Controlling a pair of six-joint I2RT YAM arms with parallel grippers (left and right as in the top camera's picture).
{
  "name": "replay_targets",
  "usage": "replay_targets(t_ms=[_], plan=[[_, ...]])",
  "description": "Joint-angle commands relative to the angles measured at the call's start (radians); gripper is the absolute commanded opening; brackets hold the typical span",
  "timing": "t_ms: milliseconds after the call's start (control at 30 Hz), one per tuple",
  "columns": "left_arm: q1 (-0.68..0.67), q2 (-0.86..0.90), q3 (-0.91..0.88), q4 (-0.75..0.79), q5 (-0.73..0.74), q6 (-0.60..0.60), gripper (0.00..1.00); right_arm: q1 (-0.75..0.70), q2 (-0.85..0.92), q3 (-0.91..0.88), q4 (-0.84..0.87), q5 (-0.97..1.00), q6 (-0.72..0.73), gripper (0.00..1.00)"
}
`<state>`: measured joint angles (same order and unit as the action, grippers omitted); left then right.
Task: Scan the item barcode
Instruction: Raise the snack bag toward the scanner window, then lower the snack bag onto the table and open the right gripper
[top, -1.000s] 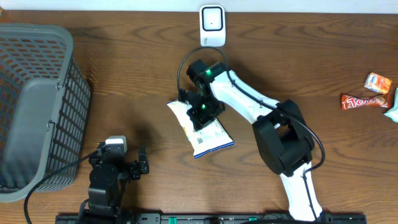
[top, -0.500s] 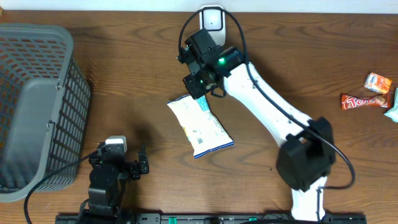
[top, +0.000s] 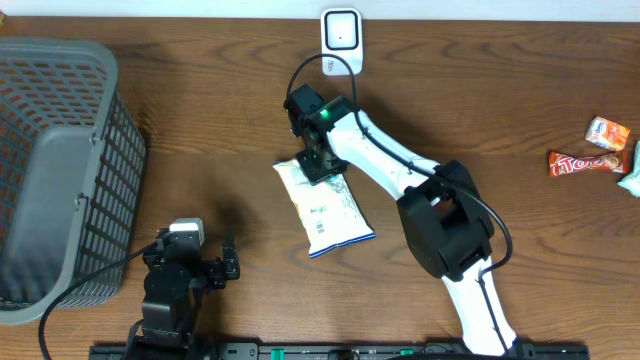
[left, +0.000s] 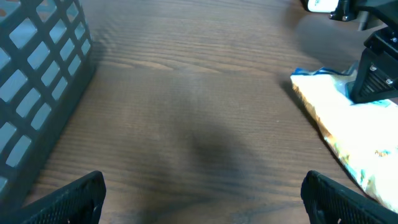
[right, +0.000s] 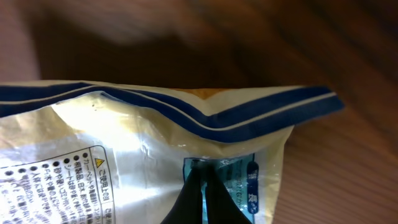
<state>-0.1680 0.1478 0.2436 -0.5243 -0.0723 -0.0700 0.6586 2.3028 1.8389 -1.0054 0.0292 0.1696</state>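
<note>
The right gripper (top: 320, 163) has come back from near the scanner (top: 341, 40) to the snack bag (top: 330, 210). Its jaws are fully closed, with the tips pressing on the bag's upper end and holding nothing. The bag has shifted slightly and lies flat on the worktop (top: 200, 120), so the barcode is judged not yet presented. Its long axis runs diagonally, with the blue-striped sealed end toward the scanner. The left gripper (left: 205, 199) jaws stand wide and empty.

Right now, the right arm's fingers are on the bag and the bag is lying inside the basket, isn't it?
Not quite. The bag isn't inside the basket. It lies on the table, well apart from the basket, as the overhead view shows. The right arm's fingers are on the bag, just as you said.
</note>
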Motion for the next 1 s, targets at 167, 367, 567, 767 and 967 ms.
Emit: replay_targets(t_ms=[167, 367, 567, 767, 967], plan=[[0.002, -0.006, 0.014, 0.001, 0.009, 0.017, 0.99, -0.084, -0.045, 0.061, -0.083, 0.184, 0.017, 0.01], [0.002, -0.006, 0.014, 0.001, 0.009, 0.017, 0.99, -0.098, -0.131, 0.139, -0.126, 0.012, 0.018, 0.01], [0.002, -0.006, 0.014, 0.001, 0.009, 0.017, 0.99, -0.080, -0.174, 0.139, -0.209, -0.135, 0.201, 0.01], [0.002, -0.006, 0.014, 0.001, 0.009, 0.017, 0.99, -0.002, -0.170, 0.014, -0.224, -0.192, 0.216, 0.01], [0.002, -0.006, 0.014, 0.001, 0.009, 0.017, 0.99, 0.092, -0.170, -0.182, -0.145, -0.193, 0.290, 0.01]])
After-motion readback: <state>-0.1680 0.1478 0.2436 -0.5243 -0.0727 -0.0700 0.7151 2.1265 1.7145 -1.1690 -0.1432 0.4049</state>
